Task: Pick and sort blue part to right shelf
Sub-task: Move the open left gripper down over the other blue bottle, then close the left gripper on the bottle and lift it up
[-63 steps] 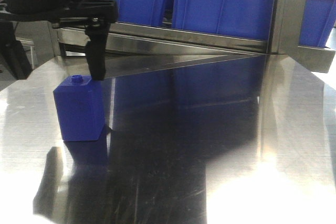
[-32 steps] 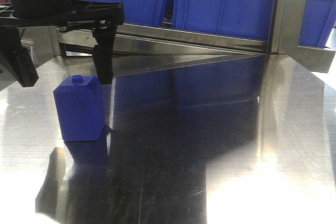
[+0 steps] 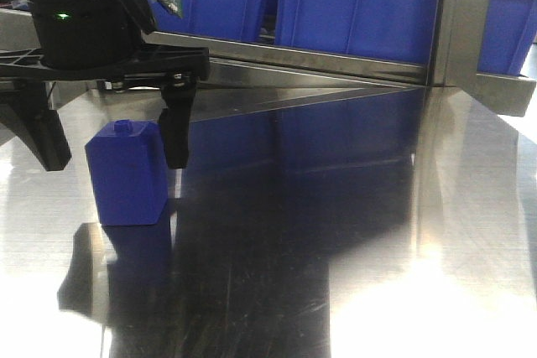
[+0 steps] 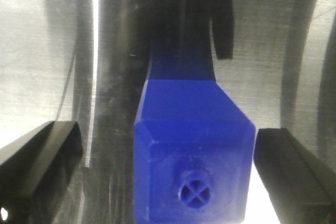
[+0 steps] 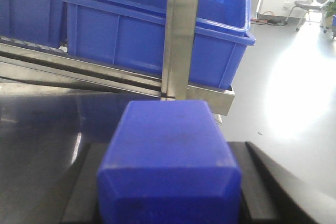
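My right gripper (image 5: pixel 169 148) clamps the blue part (image 5: pixel 168 174), facing the right shelf (image 5: pixel 181 35) straight ahead (bins (image 5: pixel 131 40) just above). My left gripper (image 4: pixel 168 140) stands wide, straddling the small-knobbed block (image 4: pixel 191 166).

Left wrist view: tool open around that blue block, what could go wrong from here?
The block sits off centre in the left tool, close to one finger with a gap at the other; closing may shove or twist it on the shiny table. The front view shows the fingertips only at its upper half, so the grip could slip.
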